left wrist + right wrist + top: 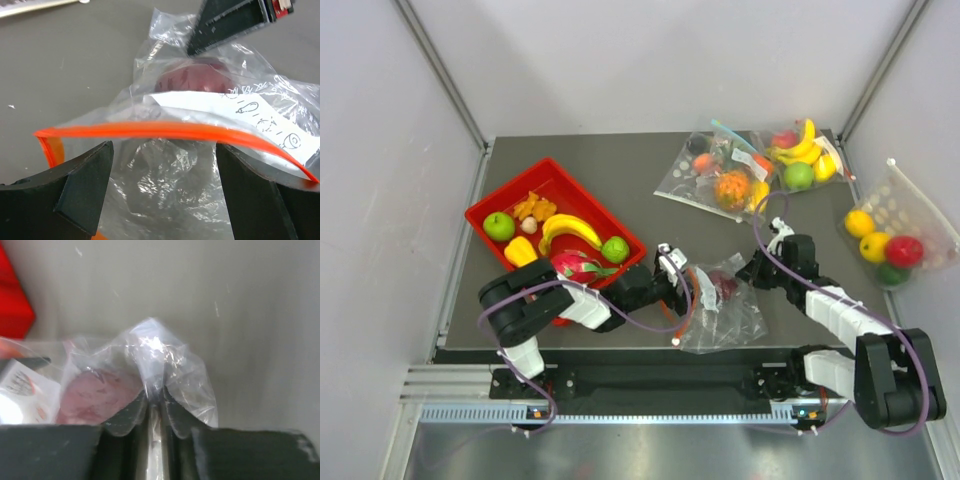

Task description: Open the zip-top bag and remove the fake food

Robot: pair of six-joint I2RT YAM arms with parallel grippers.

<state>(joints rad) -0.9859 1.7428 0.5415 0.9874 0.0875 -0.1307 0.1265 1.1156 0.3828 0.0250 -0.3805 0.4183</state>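
The zip-top bag (725, 310) lies by the worktop's near edge, about midway along it, between the two arms. The left gripper (164, 150) is spread wide, its fingers set apart at the bag's orange-red zip strip (150, 131). The right gripper (156, 407) is pressed together, pinching a fold of clear plastic at the bag's other end. A dark purple piece (192, 80) sits inside the bag.

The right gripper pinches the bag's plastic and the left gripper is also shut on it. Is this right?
No. The right gripper does pinch the zip-top bag, but the left gripper is open, as the left wrist view shows.
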